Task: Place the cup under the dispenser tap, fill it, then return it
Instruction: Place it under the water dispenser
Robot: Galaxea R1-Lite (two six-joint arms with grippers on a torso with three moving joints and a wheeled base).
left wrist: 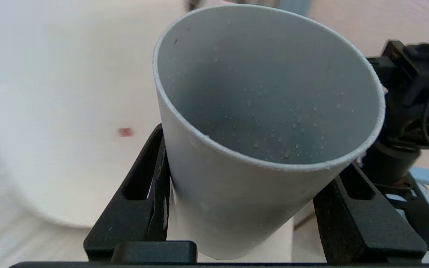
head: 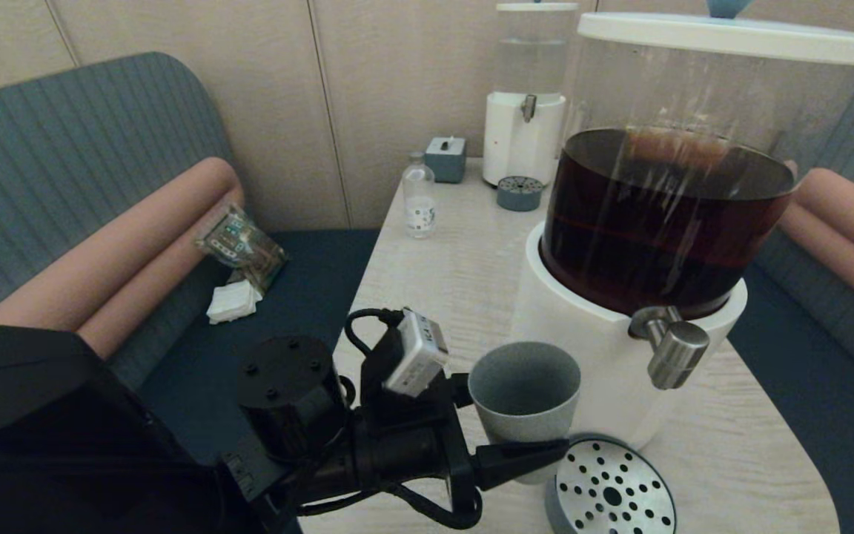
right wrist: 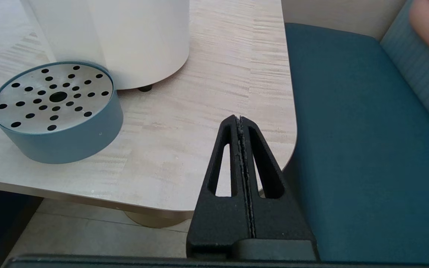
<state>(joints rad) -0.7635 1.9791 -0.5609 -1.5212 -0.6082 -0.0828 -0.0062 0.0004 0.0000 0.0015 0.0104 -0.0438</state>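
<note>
Black fingers (left wrist: 151,186) of the left pincer (head: 505,437) are clamped on the cup (head: 525,400), one on each side of its lower wall, cup held off the tabletop (head: 442,274) and tilted a little. Cup is empty, only small droplets inside in the left wrist view. It sits left of the dispenser tap (head: 675,352) and lower, beside the dispenser's white base (head: 590,334), not yet under the spout; drip tray (head: 612,489) lies just beside and below. Judgement: thin matte tumbler, light now, fairly stiff, tapered so it could slip down through the fingers; once filled it gets heavier and sloshy, so a mid-wall hold and level carry look best. Left arm reaches in low from the left, wrist roughly horizontal, fingers pointing toward the dispenser. Right pincer (right wrist: 241,149) is parked at the tabletop's near corner, left of the blue seat (right wrist: 359,149), fingers pressed together, holding nothing.
</note>
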